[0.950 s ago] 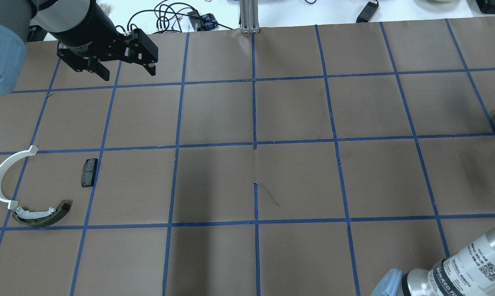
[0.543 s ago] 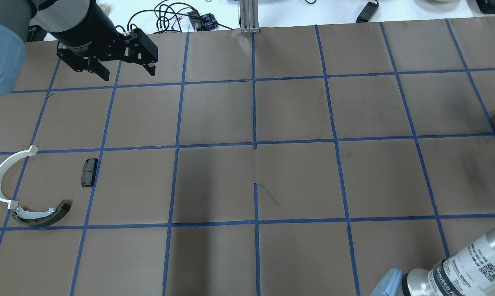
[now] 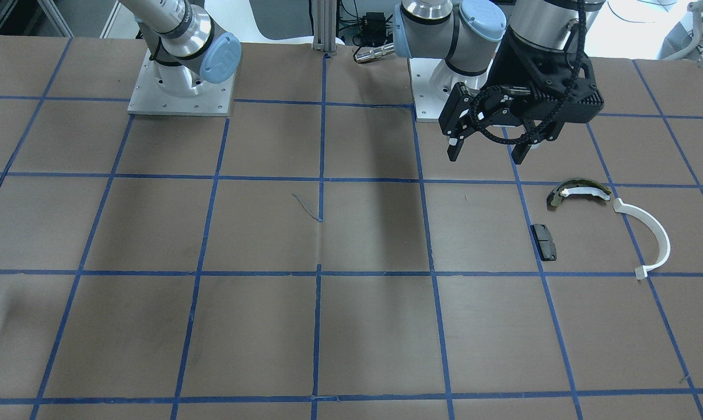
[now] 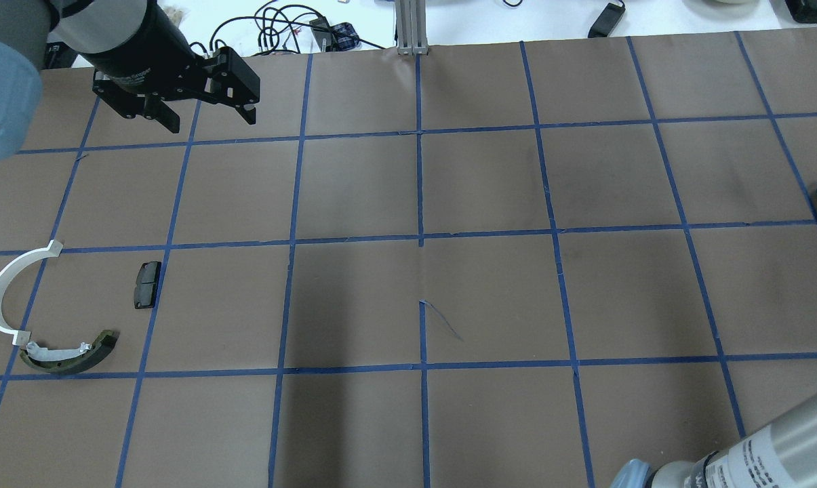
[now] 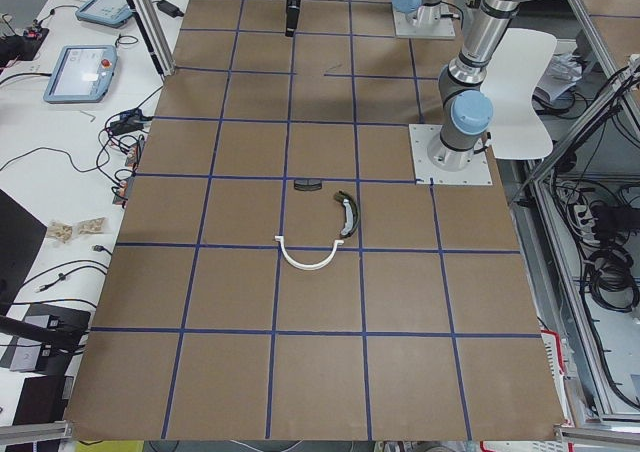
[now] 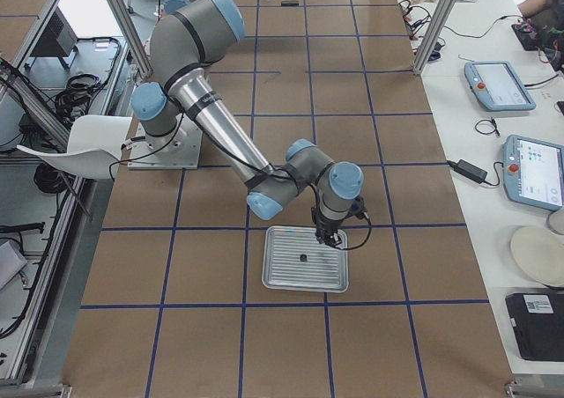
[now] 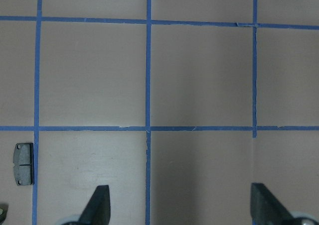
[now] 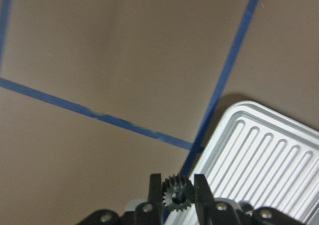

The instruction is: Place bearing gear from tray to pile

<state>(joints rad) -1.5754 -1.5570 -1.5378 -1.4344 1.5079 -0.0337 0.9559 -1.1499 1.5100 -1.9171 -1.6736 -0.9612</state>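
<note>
Pinching the bearing gear [image 8: 178, 194], right gripper [image 8: 178, 180] hangs (over the tray [image 8: 269, 155]).

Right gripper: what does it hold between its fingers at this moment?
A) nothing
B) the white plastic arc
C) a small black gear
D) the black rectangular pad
C: in the right wrist view, the right gripper is closed on a small black gear, its teeth showing between the two fingers, with the ribbed metal tray below it.
</note>
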